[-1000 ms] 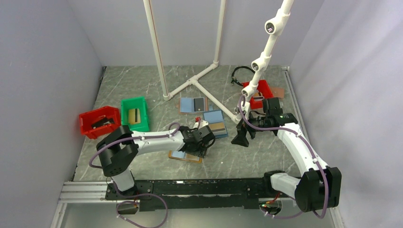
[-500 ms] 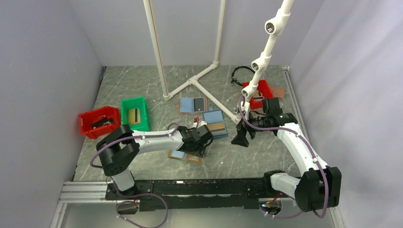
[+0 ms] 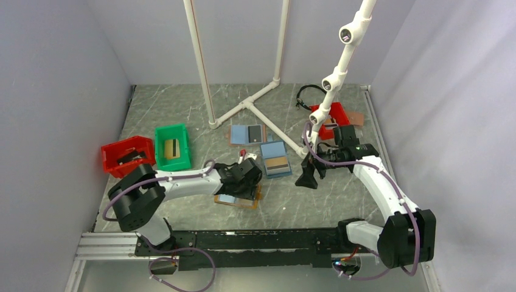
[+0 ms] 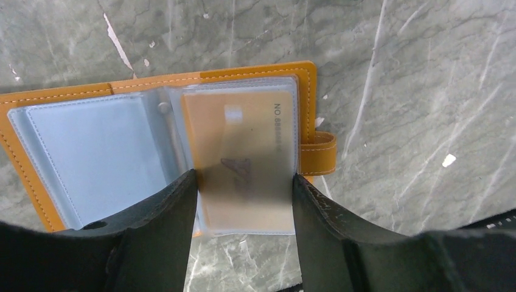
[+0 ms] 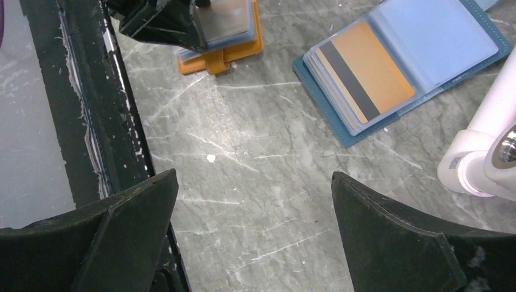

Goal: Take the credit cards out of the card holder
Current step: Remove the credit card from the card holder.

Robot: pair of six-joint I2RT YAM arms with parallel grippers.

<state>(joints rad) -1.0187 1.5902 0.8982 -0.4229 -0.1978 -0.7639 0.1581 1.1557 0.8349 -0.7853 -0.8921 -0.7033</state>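
The card holder (image 4: 73,97) lies open on the table, orange-brown at the edges and light blue inside, with clear sleeves on its right half. A tan credit card (image 4: 243,134) sits in the top sleeve. My left gripper (image 4: 244,182) closes on the two side edges of that card and sleeve at their near end, which is raised and blurred. In the top view the left gripper (image 3: 246,181) covers the holder (image 3: 234,201). My right gripper (image 5: 254,182) is open and empty above bare table, right of the holder (image 5: 234,53); it also shows in the top view (image 3: 306,177).
A blue holder (image 5: 389,67) showing a tan striped card lies open behind it, another blue one (image 3: 247,134) further back. White pipe frame (image 3: 261,97) with a foot (image 5: 481,152) nearby. Red bin (image 3: 126,155) and green bin (image 3: 171,146) at left, red bin (image 3: 331,117) at back right. Black rail (image 5: 79,121) along the near edge.
My left gripper has turned a little and closed further over the orange-brown holder. The right arm has barely moved.
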